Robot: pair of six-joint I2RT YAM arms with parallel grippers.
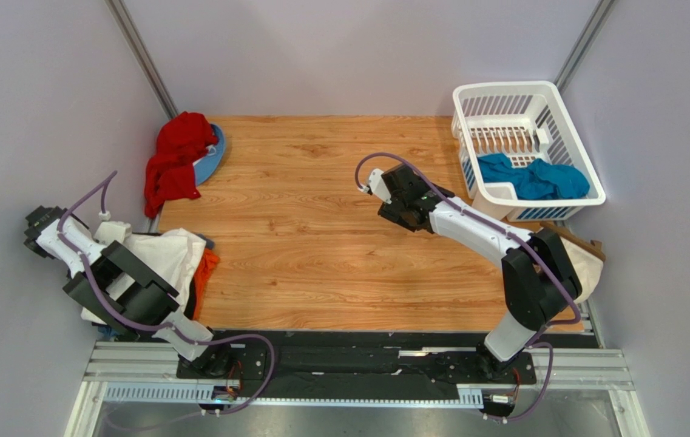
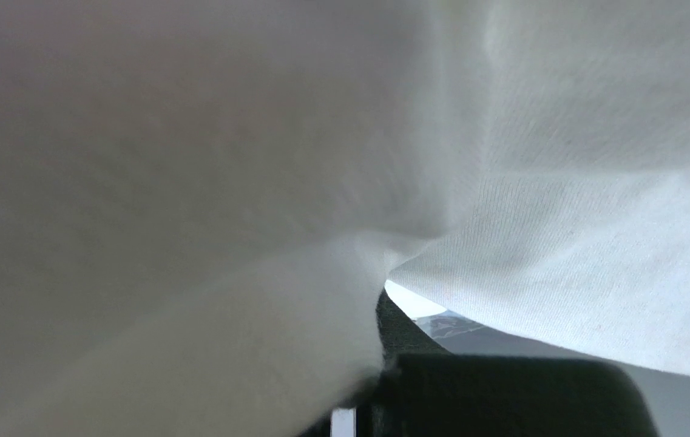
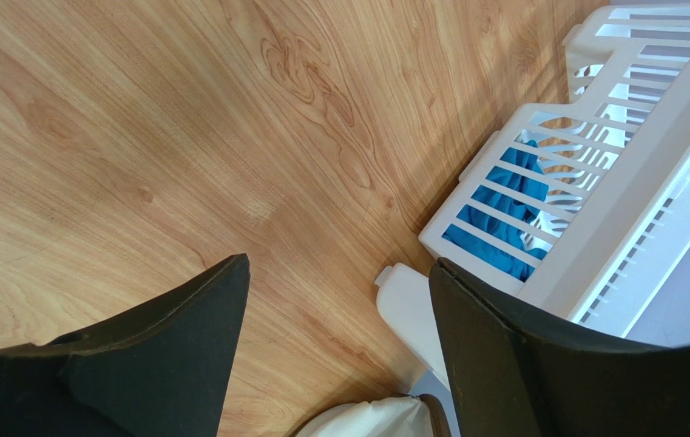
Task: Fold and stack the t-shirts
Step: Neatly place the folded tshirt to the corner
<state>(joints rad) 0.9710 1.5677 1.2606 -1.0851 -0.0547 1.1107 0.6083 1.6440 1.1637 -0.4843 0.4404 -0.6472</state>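
A white t-shirt lies bunched at the table's left edge, over an orange t-shirt. My left gripper is at that pile. White cloth fills the left wrist view and gathers at the black finger, so the gripper is shut on the white t-shirt. A teal t-shirt lies in the white basket and shows through the slats. My right gripper hangs open over bare wood, left of the basket, with nothing between its fingers.
A red cloth lies over a flat blue thing at the table's far left corner. A cream bag hangs off the right edge under the right arm, its top visible. The basket wall stands close to the right fingers.
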